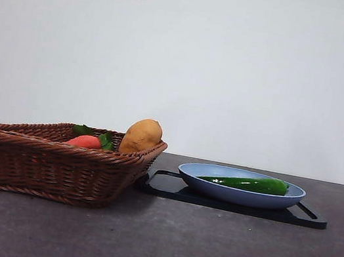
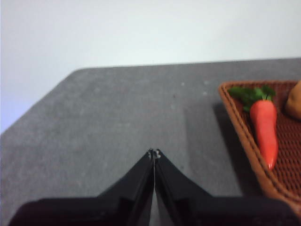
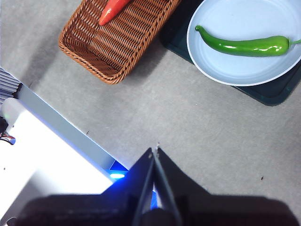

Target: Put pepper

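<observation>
The long glossy dark-green pepper [image 1: 247, 183] lies flat in a light blue plate [image 1: 215, 188] that stands on a black tray [image 1: 174, 190], right of the basket. It also shows in the right wrist view [image 3: 244, 45], lying across the plate [image 3: 235, 70]. My right gripper [image 3: 155, 151] is shut and empty, high above the table, well away from the plate. My left gripper [image 2: 154, 153] is shut and empty over bare table beside the basket's edge. Neither gripper shows in the front view.
A brown wicker basket [image 1: 33, 157] stands at the left with a tan potato [image 1: 141, 135] and an orange-red carrot with green leaves [image 1: 86, 141]. A white base unit [image 3: 42, 146] with a blue light sits at the table edge.
</observation>
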{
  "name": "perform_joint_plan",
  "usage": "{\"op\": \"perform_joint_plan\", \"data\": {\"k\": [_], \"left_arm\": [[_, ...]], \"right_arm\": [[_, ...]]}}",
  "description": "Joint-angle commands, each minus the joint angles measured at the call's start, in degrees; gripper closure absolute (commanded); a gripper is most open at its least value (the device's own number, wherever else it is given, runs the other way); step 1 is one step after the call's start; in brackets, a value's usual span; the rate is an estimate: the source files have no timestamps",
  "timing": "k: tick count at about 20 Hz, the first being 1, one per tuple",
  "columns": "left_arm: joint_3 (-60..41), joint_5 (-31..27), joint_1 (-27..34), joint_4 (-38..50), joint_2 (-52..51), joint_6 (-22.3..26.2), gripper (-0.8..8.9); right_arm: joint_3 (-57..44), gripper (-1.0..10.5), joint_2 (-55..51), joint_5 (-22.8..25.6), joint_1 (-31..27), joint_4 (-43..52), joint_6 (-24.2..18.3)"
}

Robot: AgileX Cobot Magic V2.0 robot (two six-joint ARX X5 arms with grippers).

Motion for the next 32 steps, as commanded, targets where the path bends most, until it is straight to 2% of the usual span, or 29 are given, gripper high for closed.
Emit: {"op": "perform_joint_plan", "data": {"k": [1,3,18,24,26,28,30,32], "left_arm": [[-0.2,0.0,0.2,-2.8,-0.3,-0.6,8.05],[-0.2,0.2,0.2,-4.7,-0.2,-0.6,8.05],[-0.2,0.1,0.2,-4.1,0.0,-0.6,8.05],[-0.2,0.1,0.2,-4.1,0.0,-0.6,8.05],[-0.2,0.2,0.2,-4.1,0.0,-0.6,8.05],[-0.2,0.1,0.2,-4.1,0.0,-0.6,8.05],[-0.2,0.2,0.2,-4.1,0.0,-0.6,8.05],[-0.2,0.2,0.2,-4.1,0.0,-0.6,8.05]], "right_arm": [[1.1,9.4,0.5,0.0,0.1,-0.5,-0.5],[1.1,9.4,0.5,0.0,0.1,-0.5,-0.5],[1.1,9.4,0.5,0.0,0.1,-0.4,-0.5],[1.1,9.4,-0.8,0.0,-1.6,3.7,-1.1],[0.2,9.4,-4.3,-1.0,-3.4,11.7,-1.3],[-3.4,9.4,-9.6,-4.9,-5.5,21.7,-1.3],[-11.3,9.4,-16.8,-8.0,-8.3,31.2,-1.2],[-21.6,9.4,-24.4,-7.7,-11.3,39.5,1.2]]}}
